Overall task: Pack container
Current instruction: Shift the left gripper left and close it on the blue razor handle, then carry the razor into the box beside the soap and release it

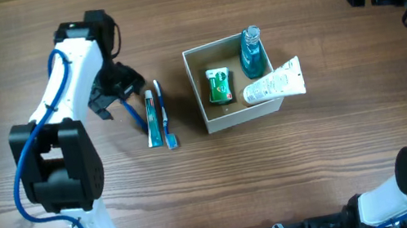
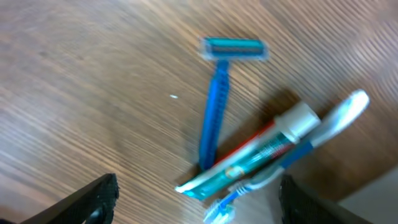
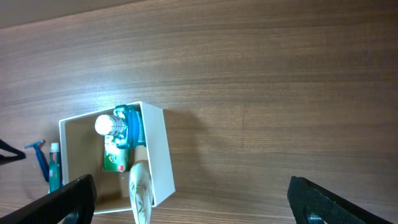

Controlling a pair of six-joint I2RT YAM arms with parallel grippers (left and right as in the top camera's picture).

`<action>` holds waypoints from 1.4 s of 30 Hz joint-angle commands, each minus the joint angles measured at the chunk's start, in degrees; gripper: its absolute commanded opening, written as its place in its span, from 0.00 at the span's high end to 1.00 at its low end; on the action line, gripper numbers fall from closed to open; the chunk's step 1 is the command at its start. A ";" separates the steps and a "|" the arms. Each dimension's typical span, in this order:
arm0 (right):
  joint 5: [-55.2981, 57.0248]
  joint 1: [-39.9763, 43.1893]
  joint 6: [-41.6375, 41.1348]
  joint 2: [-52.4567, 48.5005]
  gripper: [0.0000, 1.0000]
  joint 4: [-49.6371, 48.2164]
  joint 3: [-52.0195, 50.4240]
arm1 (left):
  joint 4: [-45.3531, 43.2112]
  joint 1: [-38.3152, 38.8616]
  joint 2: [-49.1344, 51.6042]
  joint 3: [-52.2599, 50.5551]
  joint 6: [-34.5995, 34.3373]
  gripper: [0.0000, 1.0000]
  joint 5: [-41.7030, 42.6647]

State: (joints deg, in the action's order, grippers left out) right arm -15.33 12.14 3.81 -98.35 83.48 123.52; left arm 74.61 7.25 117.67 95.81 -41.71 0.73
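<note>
White-walled square cardboard container [image 1: 241, 116] sits mid-table, right claw [image 3: 199, 204] agape well off it; left claw [image 1: 117, 91], fingers also apart, hangs over touching red-and-teal toothpaste tube [image 2: 261, 152], blue-white toothbrush [image 2: 329, 124] and thin blue razor [image 2: 211, 118]: a pinch risks snagging two.

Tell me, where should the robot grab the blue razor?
By the bare middle of the razor handle, coming straight down from above with fingers either side. It lies flat on the table; its head is wide, and its tail end meets the toothpaste tube.
</note>
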 commanded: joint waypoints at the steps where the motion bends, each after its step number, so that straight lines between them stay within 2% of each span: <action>1: 0.72 -0.13 0.55 -0.11 0.00 -0.20 0.11 | -1.95 -0.83 -1.42 -3.82 -6.95 0.16 -0.48; 13: 0.72 -0.13 0.55 -0.11 0.00 -0.20 0.11 | -13.57 -0.83 -1.42 -14.23 -6.69 0.17 2.71; 22: 0.72 -0.13 0.52 -0.11 0.00 -0.20 0.11 | -18.12 -0.76 -1.42 -19.04 -6.54 0.19 2.69; 26: 0.72 -0.13 0.55 -0.11 0.00 -0.20 0.11 | -19.17 -0.76 -1.42 -19.80 -6.51 0.23 2.64; 32: 0.72 -0.13 0.55 -0.11 0.00 -0.20 0.11 | -20.02 -0.76 -1.42 -19.80 -6.54 0.51 2.64; 34: 0.72 -0.13 0.55 -0.11 0.00 -0.20 0.11 | -20.06 -0.76 -1.42 -19.80 -6.54 0.66 2.60; 39: 0.72 -0.13 0.55 -0.11 0.00 -0.20 0.11 | -20.06 -0.76 -1.42 -19.80 -6.56 0.93 2.43; 42: 0.72 -0.13 0.55 -0.11 0.00 -0.20 0.11 | -20.06 -0.76 -1.42 -19.78 -6.56 0.96 2.45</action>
State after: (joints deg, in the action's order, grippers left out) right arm -15.33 12.14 3.81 -98.35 83.48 123.52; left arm 54.50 6.42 116.49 77.30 -47.94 4.21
